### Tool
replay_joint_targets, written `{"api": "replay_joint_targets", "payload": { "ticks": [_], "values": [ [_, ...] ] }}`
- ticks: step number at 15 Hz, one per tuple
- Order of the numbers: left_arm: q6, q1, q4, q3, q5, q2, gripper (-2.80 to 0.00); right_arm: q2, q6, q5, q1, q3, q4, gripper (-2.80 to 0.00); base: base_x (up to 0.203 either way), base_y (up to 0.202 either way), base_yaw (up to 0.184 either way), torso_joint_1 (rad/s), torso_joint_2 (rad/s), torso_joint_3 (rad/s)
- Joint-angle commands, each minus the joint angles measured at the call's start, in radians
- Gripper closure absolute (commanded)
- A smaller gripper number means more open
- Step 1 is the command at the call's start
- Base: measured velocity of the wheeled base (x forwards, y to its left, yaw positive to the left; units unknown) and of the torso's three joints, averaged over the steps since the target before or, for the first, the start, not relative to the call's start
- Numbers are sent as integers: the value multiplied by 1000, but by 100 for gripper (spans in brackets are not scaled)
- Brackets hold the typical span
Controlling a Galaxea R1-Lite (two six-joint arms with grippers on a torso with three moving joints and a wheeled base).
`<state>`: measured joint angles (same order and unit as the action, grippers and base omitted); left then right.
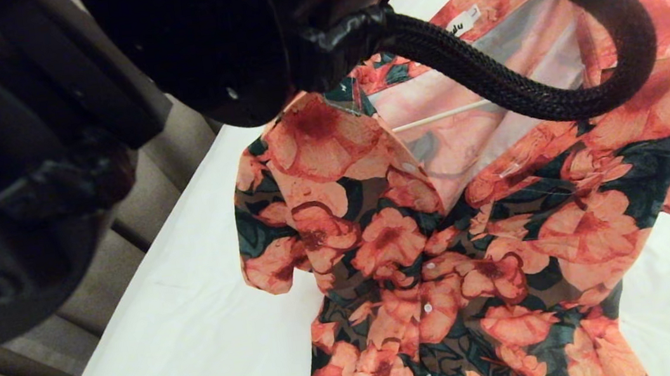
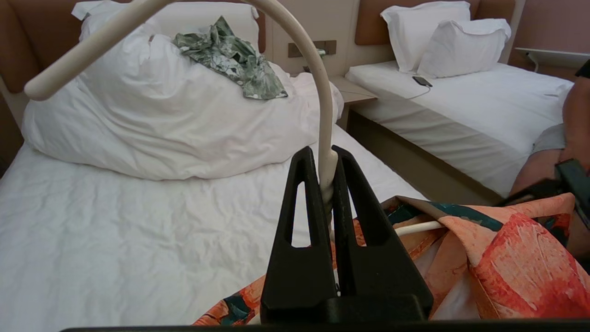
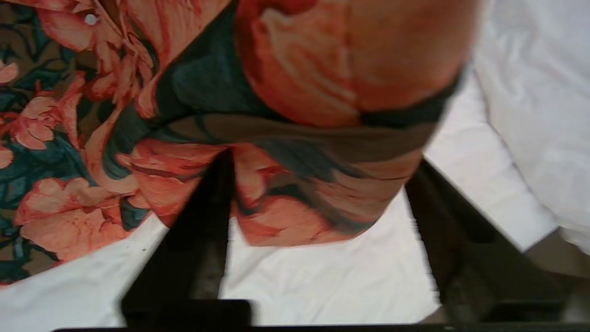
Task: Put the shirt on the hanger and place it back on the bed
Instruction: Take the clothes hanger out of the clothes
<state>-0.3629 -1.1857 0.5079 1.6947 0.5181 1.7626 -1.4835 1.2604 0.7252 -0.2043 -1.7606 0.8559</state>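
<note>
Left wrist: fingers (image 2: 324, 184) clamp hanger (image 2: 322, 115)

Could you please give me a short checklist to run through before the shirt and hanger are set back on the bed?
1. Left gripper shut on the hanger neck, below the hook: ok.
2. Hanger inside the shirt: a hanger arm runs under the collar in both the head and left wrist views: ok on that side; far shoulder, cannot tell.
3. Right gripper open, fingers either side of a shirt fold, not clamped on it: ok for release.
4. Shirt front buttoned below the collar: ok.
5. Bare sheet on the bed in front of the duvet: ok.
6. Shirt hem free of the bed: cannot tell.
</note>
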Motion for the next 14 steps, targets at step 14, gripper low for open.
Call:
{"api": "replay_joint_targets", "payload": {
  "ticks": [14],
  "values": [
    [-7, -14, -2, 25, 7, 14, 0, 11, 7, -67, -33, 16, 58, 0, 0, 0, 0, 0, 0, 0]
  ]
}}
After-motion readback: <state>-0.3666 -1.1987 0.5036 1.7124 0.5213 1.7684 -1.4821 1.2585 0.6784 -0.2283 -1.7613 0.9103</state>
